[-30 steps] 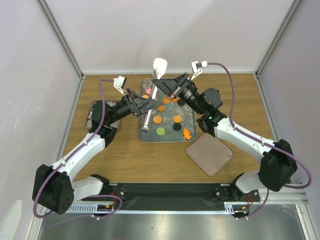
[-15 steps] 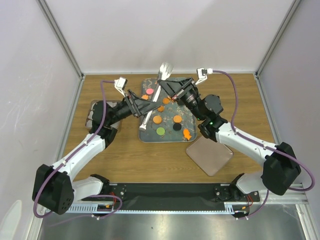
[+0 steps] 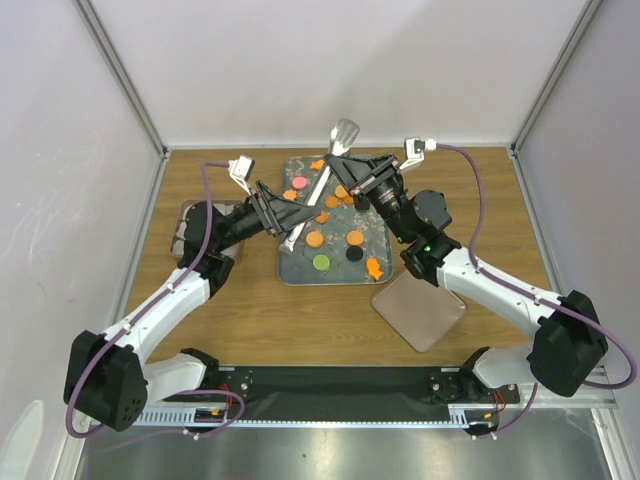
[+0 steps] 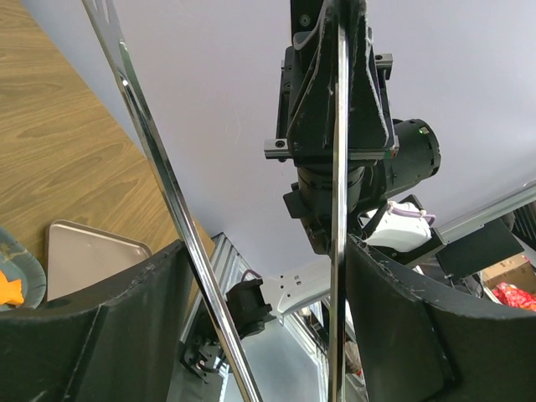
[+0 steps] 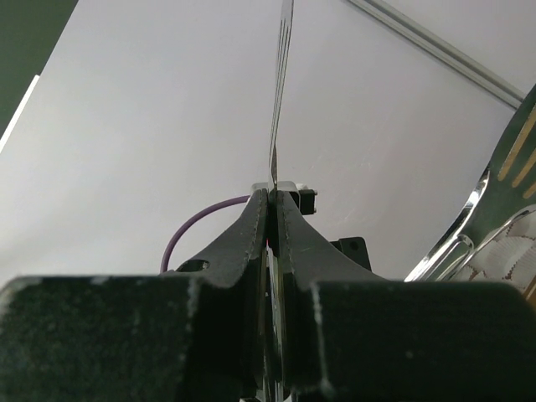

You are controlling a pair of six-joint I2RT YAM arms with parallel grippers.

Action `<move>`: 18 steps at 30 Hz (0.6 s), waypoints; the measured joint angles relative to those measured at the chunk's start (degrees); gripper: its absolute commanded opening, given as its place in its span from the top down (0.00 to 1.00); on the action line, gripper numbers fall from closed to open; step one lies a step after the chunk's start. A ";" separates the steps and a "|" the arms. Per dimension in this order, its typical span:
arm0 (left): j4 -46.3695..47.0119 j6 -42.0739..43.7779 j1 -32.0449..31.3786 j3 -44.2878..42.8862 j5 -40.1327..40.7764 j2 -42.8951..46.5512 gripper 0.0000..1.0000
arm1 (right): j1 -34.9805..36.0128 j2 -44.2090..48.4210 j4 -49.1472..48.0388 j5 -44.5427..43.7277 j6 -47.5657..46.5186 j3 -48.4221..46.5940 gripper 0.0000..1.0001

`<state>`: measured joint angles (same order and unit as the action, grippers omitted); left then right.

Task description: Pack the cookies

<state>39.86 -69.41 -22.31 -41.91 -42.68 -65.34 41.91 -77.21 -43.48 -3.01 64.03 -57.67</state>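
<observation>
Though near right tool [image 3: 336, 166], cookies [image 3: 314, 239] apart

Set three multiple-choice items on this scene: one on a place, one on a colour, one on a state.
1. Relative to the floral tray, the brown square plate lies:
A on top of it
B on the table, by its near right corner
C far behind it

2. The fish-shaped cookie near that corner is:
A green
B black
C orange

3. The right claw is:
A wide open
B shut on the metal utensil
C shut on a cookie

Answers:
1 B, the top view shows it on bare wood.
2 C, it is plainly orange.
3 B, the wrist view shows the fingers clamped on a thin metal strip.
</observation>
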 measured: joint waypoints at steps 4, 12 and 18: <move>-0.13 0.04 0.00 0.00 0.00 0.00 0.26 | -0.02 0.20 0.07 -0.22 -0.07 0.02 1.00; -0.50 0.46 0.00 0.00 -0.02 0.00 0.30 | -0.02 0.15 -0.09 0.76 -1.20 0.02 1.00; -0.59 0.46 0.00 0.00 -0.02 0.00 0.31 | -0.02 -0.68 -2.03 2.51 -2.60 0.02 1.00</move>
<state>39.27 -68.95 -22.31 -41.91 -42.70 -65.34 41.89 -77.89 -45.52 -0.49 61.43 -57.65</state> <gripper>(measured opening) 0.693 0.088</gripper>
